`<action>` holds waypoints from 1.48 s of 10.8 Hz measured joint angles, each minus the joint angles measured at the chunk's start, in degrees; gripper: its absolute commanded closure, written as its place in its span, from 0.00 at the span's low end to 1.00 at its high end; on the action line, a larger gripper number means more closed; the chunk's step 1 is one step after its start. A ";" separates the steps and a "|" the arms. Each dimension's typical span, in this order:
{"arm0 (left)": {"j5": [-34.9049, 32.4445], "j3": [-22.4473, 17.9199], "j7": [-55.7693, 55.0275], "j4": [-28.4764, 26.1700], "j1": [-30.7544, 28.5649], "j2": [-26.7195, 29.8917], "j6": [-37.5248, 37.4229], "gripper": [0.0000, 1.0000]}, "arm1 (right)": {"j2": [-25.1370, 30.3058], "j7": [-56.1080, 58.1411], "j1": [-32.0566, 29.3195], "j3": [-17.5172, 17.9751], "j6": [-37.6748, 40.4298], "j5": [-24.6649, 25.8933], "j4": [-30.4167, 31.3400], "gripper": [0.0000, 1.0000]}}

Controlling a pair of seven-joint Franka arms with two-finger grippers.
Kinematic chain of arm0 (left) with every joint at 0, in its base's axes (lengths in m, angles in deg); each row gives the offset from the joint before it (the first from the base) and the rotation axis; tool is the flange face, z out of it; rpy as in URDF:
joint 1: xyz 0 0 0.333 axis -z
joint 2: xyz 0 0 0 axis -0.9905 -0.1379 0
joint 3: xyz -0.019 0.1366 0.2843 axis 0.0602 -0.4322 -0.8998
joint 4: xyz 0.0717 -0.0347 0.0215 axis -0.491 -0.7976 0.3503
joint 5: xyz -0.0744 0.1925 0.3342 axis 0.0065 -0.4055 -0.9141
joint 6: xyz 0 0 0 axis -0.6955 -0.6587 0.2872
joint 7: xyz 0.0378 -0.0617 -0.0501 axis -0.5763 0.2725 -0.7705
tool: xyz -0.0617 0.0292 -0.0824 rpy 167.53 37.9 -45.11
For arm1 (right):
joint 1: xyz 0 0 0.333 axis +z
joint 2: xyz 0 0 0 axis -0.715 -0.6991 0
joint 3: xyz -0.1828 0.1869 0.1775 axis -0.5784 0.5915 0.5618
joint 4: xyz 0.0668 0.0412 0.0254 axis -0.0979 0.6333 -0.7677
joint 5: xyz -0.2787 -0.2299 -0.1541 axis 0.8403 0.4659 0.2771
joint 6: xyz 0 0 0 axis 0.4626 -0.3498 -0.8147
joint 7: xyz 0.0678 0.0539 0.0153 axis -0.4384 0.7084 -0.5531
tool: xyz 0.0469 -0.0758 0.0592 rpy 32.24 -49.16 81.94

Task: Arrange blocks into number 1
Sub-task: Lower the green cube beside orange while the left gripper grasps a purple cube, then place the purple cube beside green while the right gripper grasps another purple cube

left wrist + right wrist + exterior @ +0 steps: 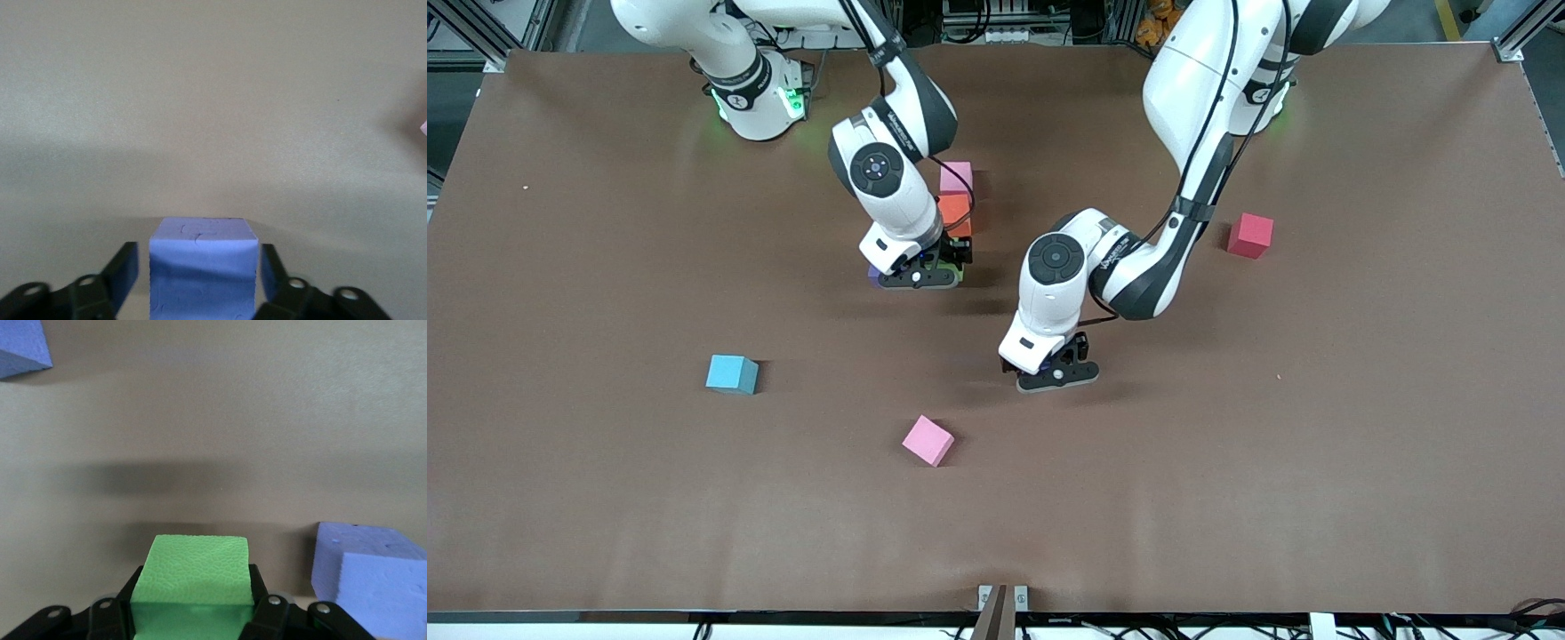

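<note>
The right hand (921,277) was above the tabletop (1227,444) near the middle, and the right wrist view showed it pinching a green block (192,583) between its fingers (261,592). A purple block (365,583) showed just beside the green one. Another purple block (23,347) showed at the edge of that same wrist view, well apart, and which block that was could not be told. In the front view, an orange block (955,213) and a pink block (956,176) lined up touching each other, the pink one farther from the front camera, with the right hand just nearer than the orange one. The left hand (1056,376) was low over the tabletop, nearer to the front camera than the right hand, and the left wrist view showed it closing on a purple block (203,270), one finger (123,267) at each side. Loose on the tabletop were a second pink block (927,440) nearest the front camera, a blue block (731,374) toward the right arm's end, and a red block (1249,236) toward the left arm's end.
</note>
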 measured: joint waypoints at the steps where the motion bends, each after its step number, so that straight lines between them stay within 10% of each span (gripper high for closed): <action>1: 0.00 0.08 -0.12 0.04 0.00 0.02 0.00 1.00 | -0.88 -0.90 0.62 0.13 -0.95 0.00 0.00 0.41; 11: 2.18 0.71 -1.34 1.33 0.31 0.54 -2.71 1.00 | -1.73 -4.54 3.07 2.59 -1.76 -0.02 3.67 0.40; 13: 2.59 0.77 -1.36 1.63 0.42 1.42 -4.71 1.00 | -1.72 -4.58 3.32 2.71 -1.92 -0.02 3.72 0.00; 16: 3.12 0.95 -2.40 1.66 0.75 2.49 -5.56 1.00 | -0.68 -4.64 3.39 2.55 -2.00 -0.02 3.78 0.00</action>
